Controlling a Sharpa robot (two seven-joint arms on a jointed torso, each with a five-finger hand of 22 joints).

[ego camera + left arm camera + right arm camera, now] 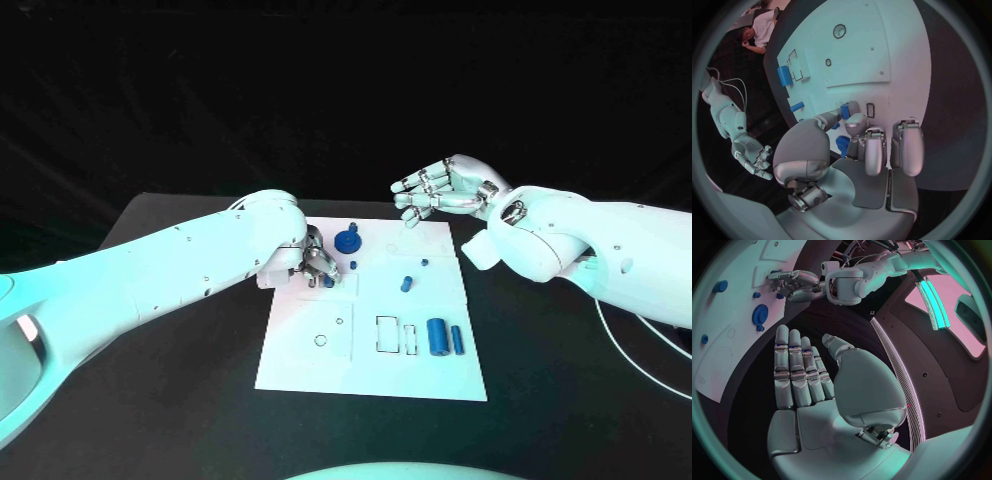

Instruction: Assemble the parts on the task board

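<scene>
The white task board [372, 355] lies in the middle of the black table. My left hand [313, 264] hovers low over its far-left part and pinches a small blue part [844, 111] between thumb and a finger, right at the board's surface. My right hand [444, 188] hangs partly open, fingers together, above the board's far edge with nothing in it. A blue gear-like part [348, 241] and a small peg [353, 264] stand just beyond the left hand. A blue cylinder [437, 337] and a thin blue bar [457, 340] lie near the right edge.
Two more small blue parts [410, 283] sit mid-board. Rectangular slots [387, 334] and a round hole [320, 340] mark the near half. In the right wrist view my palm [798, 375] faces the board, where the gear [759, 315] shows. Black table surrounds the board.
</scene>
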